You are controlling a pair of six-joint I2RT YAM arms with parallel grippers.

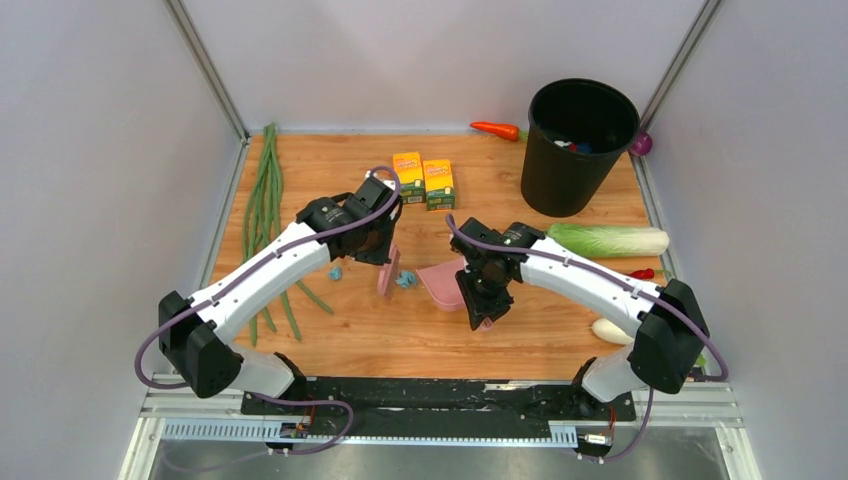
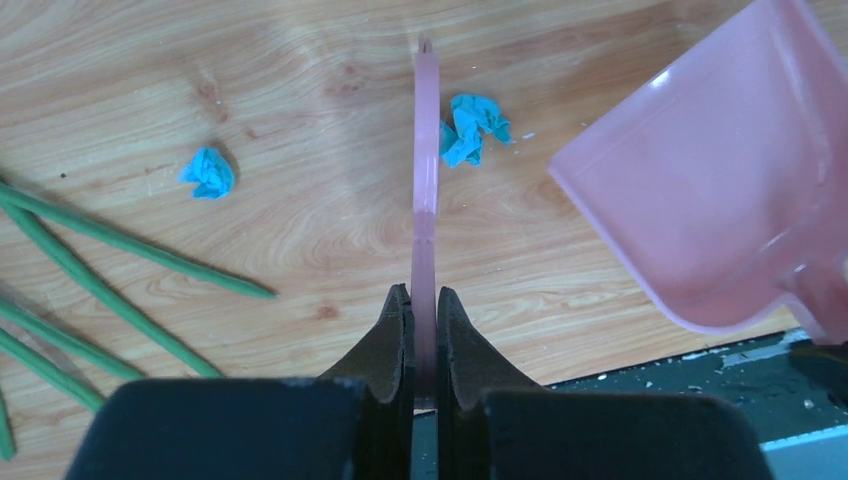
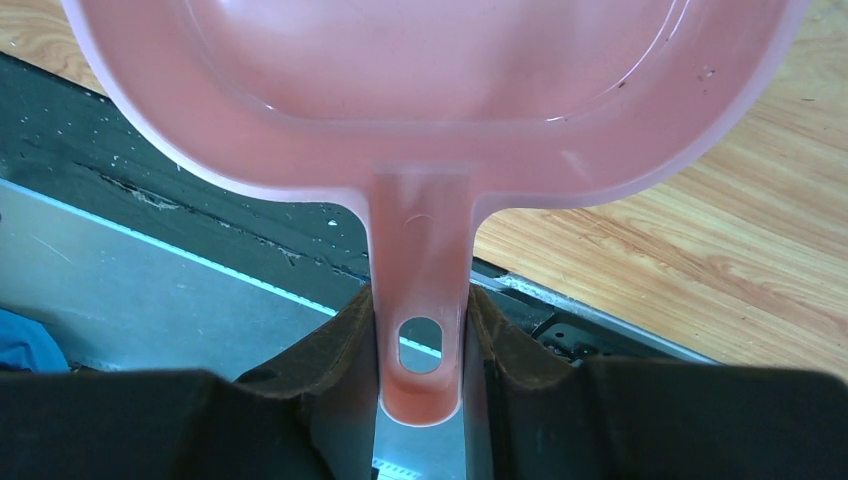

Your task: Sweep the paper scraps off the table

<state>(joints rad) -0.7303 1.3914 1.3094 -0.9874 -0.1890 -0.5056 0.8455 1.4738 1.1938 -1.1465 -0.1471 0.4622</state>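
Handily, one paper scrap lies just at 3 o'clock of the pink sweeper pinched edge-on in the left tool, with the dustpan beyond, its handle clamped in the right tool. A second scrap sits at 9 o'clock on the bench — the right wrist view shows neither.

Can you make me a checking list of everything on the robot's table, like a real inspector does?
Surface: wood-grain table, flat, grey-edged.
Job's things: two blue paper scraps seen, one between the pink scraper and the pink dustpan, one on the scraper's other side.
Clutter: green beans, yellow boxes, carrot, cabbage, black bin.
Tools: left tool shut on the scraper; right tool shut on the dustpan's handle.
Cables: purple cables run along both arms.
Surroundings: grey walls.
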